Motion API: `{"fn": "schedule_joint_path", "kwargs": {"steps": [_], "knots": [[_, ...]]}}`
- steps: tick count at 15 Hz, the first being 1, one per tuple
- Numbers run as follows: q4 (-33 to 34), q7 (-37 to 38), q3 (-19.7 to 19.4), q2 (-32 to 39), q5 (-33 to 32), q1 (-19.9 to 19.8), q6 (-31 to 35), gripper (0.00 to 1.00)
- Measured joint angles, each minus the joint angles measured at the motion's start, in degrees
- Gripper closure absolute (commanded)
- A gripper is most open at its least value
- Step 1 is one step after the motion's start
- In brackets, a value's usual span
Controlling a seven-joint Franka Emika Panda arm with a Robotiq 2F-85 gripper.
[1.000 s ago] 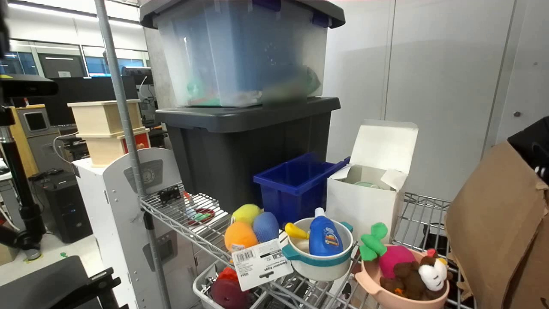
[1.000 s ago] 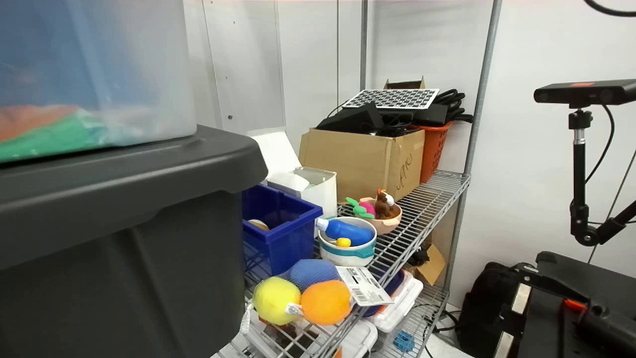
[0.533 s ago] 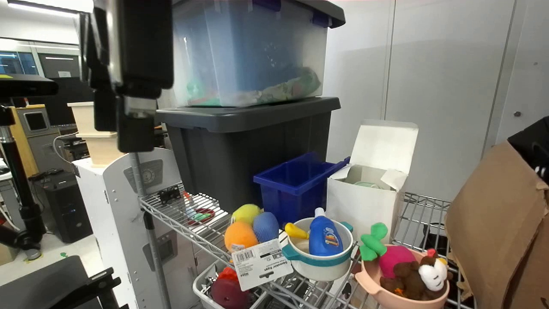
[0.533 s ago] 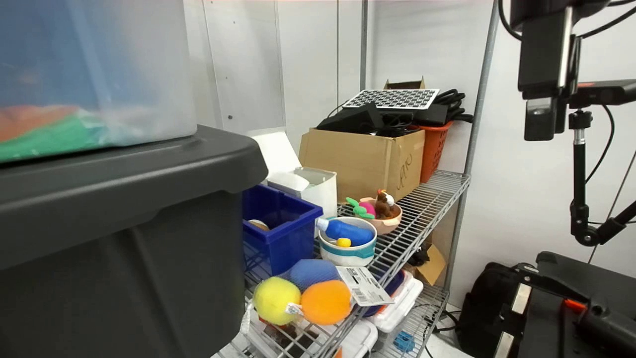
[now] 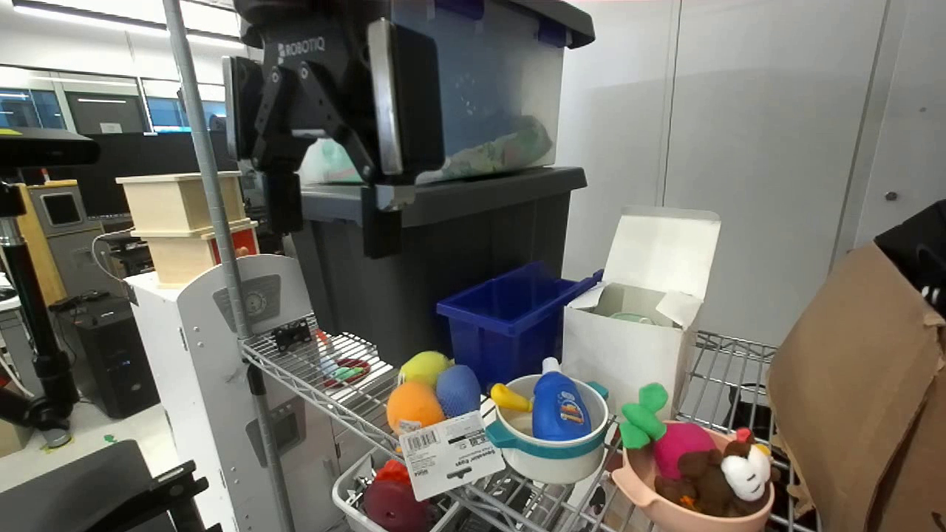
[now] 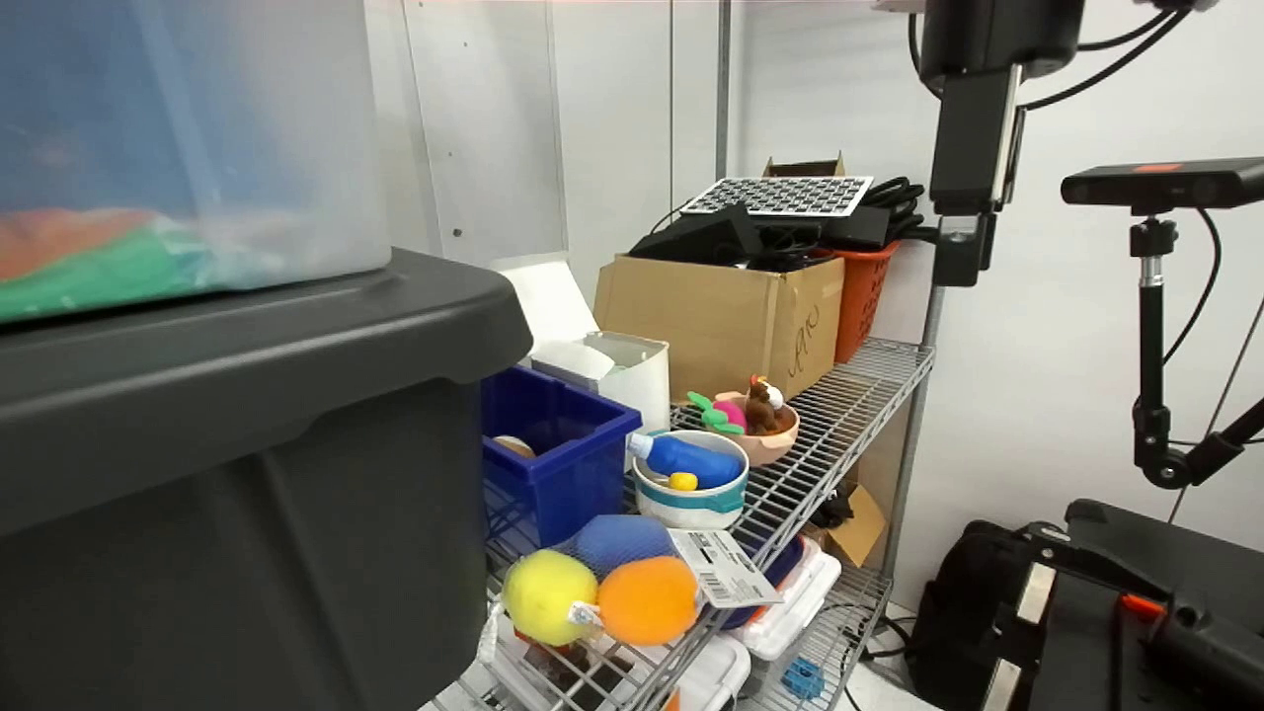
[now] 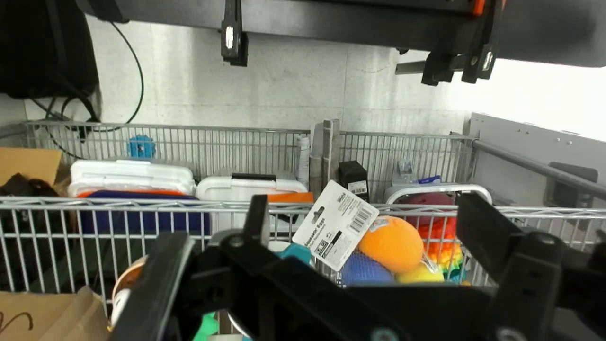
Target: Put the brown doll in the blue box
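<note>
The brown doll [image 5: 708, 480], with a white face and red comb, sits in a peach bowl [image 5: 643, 493] with a magenta plush [image 5: 681, 447]. The doll shows small in an exterior view [image 6: 760, 410]. In the wrist view it is mostly hidden behind my gripper's finger. The blue box [image 5: 499, 347] stands against the dark grey tote; it also shows in an exterior view [image 6: 583, 484], with a round tan item inside. My gripper [image 5: 334, 227] is open and empty, high above the shelf's front; it also shows in an exterior view [image 6: 963, 259] and in the wrist view [image 7: 367, 220].
A white-teal pot [image 5: 550, 462] with a blue bottle stands between the box and the peach bowl. Netted squeaky eggs [image 5: 414, 406] lie at the shelf front. A white open box [image 5: 624, 347], stacked totes [image 5: 392, 258], a cardboard box [image 6: 701, 321] and a shelf post [image 5: 214, 177] surround them.
My gripper has come into view at the upper edge and moved toward the shelf: rightward in an exterior view, leftward in an exterior view. The objects on the shelf have not moved.
</note>
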Motion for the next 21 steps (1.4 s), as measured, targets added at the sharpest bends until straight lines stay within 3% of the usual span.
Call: {"fn": "schedule_joint_path", "kwargs": {"steps": [10,21], "knots": [[4.61,-3.61,-0.40,8.42,0.00,-0.68,10.51,0.00],[17.68,0.34,0.29,23.25,-0.29,-0.69,12.90,0.00]]}}
